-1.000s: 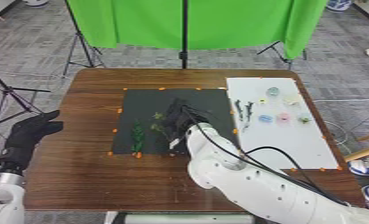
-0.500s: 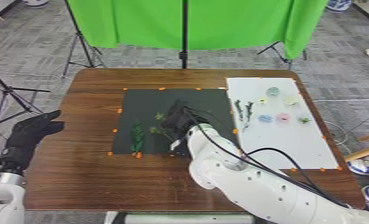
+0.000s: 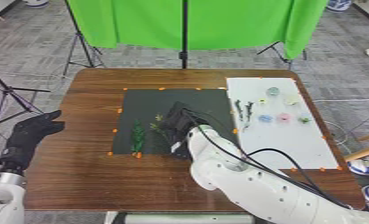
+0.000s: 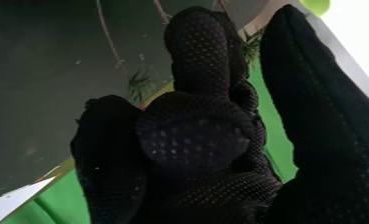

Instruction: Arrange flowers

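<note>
Black-gloved, your left hand [image 3: 38,129] sits left of the dark mat [image 3: 176,93] in the head view, its fingers loosely open. Your right hand [image 3: 179,122] is over the mat, just beside a thin green sprig [image 3: 155,121]; a fuller one [image 3: 137,137] lies farther left. On the white sheet [image 3: 291,150] to the right are two stems [image 3: 249,111], a blue bloom [image 3: 266,119] and a pink bloom [image 3: 283,118].

In the right wrist view, green leaves [image 4: 140,85] show near that hand; its fingers are nearly closed.
</note>
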`<control>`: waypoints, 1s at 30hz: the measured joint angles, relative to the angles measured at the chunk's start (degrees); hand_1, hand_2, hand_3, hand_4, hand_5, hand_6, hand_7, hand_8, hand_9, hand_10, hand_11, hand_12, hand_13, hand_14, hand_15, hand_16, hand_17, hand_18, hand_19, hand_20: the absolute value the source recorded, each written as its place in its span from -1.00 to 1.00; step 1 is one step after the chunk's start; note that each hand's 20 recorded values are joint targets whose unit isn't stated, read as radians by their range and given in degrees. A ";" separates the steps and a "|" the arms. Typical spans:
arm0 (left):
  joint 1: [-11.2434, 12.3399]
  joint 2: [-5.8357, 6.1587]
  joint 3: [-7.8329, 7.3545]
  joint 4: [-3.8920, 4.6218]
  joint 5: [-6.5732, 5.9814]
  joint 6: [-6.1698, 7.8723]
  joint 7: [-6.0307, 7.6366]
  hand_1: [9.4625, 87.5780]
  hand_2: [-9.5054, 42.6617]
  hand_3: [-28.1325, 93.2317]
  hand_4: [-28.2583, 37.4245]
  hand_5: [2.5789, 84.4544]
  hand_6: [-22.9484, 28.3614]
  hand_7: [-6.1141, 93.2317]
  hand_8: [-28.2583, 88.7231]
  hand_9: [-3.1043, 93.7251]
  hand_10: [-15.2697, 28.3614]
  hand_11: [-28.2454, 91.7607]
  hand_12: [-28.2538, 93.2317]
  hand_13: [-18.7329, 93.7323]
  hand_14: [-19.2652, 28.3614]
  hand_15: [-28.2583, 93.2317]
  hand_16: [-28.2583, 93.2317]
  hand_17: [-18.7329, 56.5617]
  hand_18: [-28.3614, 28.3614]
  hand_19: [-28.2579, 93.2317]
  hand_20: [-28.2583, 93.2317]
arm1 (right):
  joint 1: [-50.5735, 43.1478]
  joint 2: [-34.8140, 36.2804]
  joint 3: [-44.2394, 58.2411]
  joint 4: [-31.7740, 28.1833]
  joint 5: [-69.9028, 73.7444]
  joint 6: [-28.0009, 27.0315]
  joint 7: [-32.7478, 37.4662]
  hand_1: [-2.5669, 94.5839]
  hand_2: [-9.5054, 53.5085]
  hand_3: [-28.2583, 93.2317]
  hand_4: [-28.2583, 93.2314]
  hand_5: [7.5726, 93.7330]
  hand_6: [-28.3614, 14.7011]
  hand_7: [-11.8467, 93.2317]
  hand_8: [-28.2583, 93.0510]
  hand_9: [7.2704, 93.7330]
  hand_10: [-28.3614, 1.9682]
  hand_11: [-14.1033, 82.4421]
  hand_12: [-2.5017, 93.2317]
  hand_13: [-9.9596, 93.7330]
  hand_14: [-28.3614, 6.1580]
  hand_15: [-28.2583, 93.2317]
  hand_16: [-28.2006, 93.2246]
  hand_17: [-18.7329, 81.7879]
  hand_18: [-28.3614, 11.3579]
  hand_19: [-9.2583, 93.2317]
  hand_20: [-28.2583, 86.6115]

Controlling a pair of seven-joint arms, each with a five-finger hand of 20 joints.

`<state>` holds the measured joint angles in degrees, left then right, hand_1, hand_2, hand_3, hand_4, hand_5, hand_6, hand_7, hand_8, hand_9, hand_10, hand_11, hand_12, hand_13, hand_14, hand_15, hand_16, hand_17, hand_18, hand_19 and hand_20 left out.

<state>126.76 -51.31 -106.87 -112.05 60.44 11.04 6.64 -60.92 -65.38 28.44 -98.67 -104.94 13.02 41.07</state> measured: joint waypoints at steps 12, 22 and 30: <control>0.02 0.00 -0.23 -0.01 0.08 -0.43 -0.35 -0.53 -0.18 0.52 -0.94 0.11 0.21 -0.71 -0.61 0.10 0.43 -0.21 -0.37 0.07 0.62 -0.26 -0.59 -0.19 0.42 -0.36 -0.29 | -0.76 0.66 0.54 -0.71 0.43 -1.18 0.08 -0.01 -1.00 0.41 -0.66 0.52 0.03 -0.11 -0.28 0.97 0.04 0.06 -0.44 1.00 0.57 0.46 -0.23 0.86 0.09 0.93 0.09; 0.03 0.05 -0.35 -0.02 0.12 -0.73 -0.60 -0.53 -0.18 0.52 -0.94 0.11 0.21 -0.71 -0.61 0.10 0.43 -0.22 -0.37 0.07 0.62 -0.25 -0.59 -0.19 0.42 -0.36 -0.29 | -1.43 1.46 1.73 -1.45 0.00 -1.48 -0.47 -0.06 -1.00 0.44 -0.67 0.52 0.05 -0.12 -0.32 0.97 0.04 0.06 -0.44 1.00 0.54 0.46 -0.22 0.84 0.05 0.95 0.10; -0.05 0.04 -0.31 0.01 0.16 -0.87 -0.70 -0.53 -0.18 0.52 -0.94 0.11 0.21 -0.71 -0.61 0.10 0.43 -0.21 -0.37 0.07 0.62 -0.25 -0.59 -0.19 0.42 -0.36 -0.29 | -1.45 6.95 7.08 -8.08 -1.04 0.81 -1.77 -0.11 -1.00 0.47 -0.68 0.52 0.07 -0.14 -0.39 0.93 0.03 0.06 -0.42 1.00 0.51 0.43 -0.18 0.78 -0.04 0.99 0.11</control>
<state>126.71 -51.27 -107.18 -112.04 60.60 10.17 5.94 -62.37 -58.43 35.52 -106.75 -105.98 13.83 39.30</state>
